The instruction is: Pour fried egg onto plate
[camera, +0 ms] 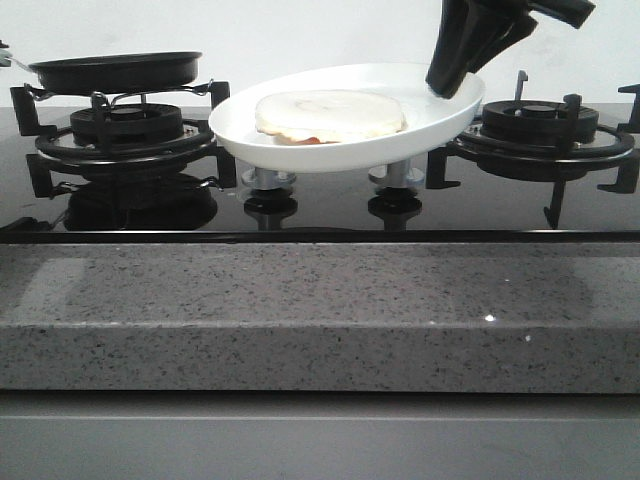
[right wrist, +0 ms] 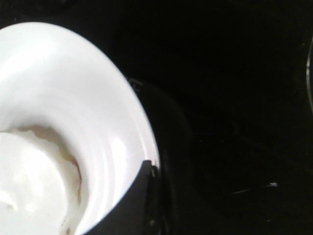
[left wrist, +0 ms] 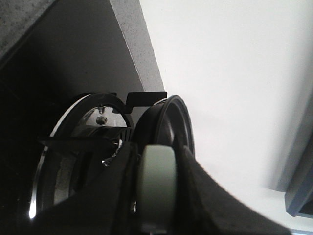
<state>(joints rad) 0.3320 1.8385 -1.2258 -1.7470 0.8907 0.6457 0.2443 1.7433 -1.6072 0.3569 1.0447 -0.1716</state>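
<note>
The white plate [camera: 240, 135] hangs a little tilted above the middle of the hob, with the off-white fried egg [camera: 330, 113] lying flat in it. My right gripper [camera: 452, 82] is shut on the plate's right rim. The right wrist view shows the plate [right wrist: 73, 88], the egg [right wrist: 29, 181] and one dark finger [right wrist: 132, 205] over the rim. The black frying pan [camera: 115, 70] sits level over the left burner and looks empty. In the left wrist view my left gripper [left wrist: 156, 161] is shut on the pan's grey-green handle [left wrist: 156, 191], with the pan [left wrist: 168, 122] beyond it.
Left burner grate [camera: 125, 125] lies under the pan, and right burner grate [camera: 540, 125] stands beside the plate's held rim. Two control knobs [camera: 265, 180] [camera: 395, 178] sit below the plate on the black glass hob. A grey stone counter edge [camera: 320, 310] runs along the front.
</note>
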